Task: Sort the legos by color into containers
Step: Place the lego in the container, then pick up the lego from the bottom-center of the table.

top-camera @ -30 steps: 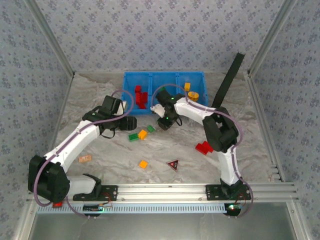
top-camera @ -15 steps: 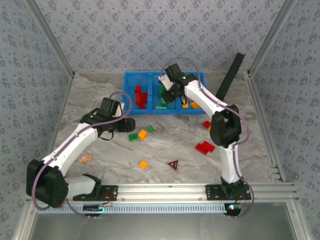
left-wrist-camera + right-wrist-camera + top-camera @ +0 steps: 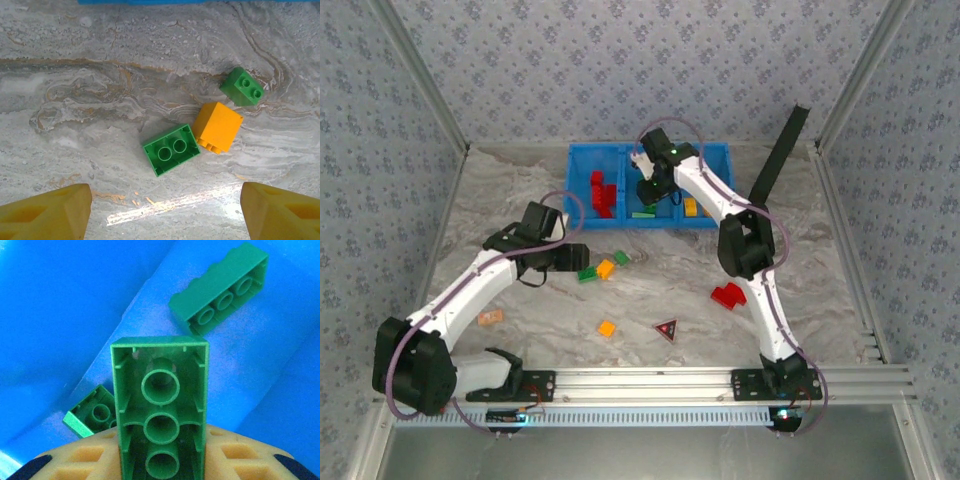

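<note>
Right gripper (image 3: 161,456) clamps a green brick (image 3: 160,385); release only while the tray's (image 3: 45,300) green pieces (image 3: 220,290) lie just beyond your fingertips (image 3: 235,455).

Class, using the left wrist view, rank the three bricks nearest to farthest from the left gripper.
1. Larger green brick, centre, just ahead of the left gripper.
2. Orange brick, right of it.
3. Small green brick, upper right.
</note>
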### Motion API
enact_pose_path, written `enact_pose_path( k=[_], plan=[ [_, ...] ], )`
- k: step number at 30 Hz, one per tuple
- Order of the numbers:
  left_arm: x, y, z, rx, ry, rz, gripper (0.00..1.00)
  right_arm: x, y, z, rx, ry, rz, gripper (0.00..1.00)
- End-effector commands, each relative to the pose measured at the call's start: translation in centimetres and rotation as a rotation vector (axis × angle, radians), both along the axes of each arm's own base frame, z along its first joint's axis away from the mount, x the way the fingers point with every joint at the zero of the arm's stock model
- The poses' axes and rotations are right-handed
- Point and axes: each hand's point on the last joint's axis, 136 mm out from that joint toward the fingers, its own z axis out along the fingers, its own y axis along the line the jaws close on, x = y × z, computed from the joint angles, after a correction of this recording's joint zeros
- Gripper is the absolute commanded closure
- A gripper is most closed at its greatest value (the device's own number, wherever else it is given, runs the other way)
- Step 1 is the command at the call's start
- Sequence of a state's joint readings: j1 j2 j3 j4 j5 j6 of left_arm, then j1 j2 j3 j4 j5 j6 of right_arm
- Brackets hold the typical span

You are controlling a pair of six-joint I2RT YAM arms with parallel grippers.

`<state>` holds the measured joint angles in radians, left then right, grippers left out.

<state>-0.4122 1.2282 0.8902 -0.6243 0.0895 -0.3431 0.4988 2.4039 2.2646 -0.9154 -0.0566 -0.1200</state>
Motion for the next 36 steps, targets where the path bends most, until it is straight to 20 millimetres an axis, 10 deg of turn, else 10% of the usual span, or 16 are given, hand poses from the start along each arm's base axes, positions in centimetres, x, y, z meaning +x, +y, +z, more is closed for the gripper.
enact_pose_path(
  k=[1,16,36],
  plan=[
    [0.2,0.2,0.6,-0.016,-0.023,0.021,0.22,-0.6,-0.8,-0.9,-0.022,0.048,-0.012,0.58],
    [0.8,0.4,0.8,0.006,-0.028,0.017,0.22,-7.4,1.1,8.5,0.138,-0.053,0.033,0.31],
    [2.0,1.5,1.6,-0.092,-0.028,0.038,0.21,-28.8,9.6,2.0,0.009,0.068,0.322,0.28]
  ],
)
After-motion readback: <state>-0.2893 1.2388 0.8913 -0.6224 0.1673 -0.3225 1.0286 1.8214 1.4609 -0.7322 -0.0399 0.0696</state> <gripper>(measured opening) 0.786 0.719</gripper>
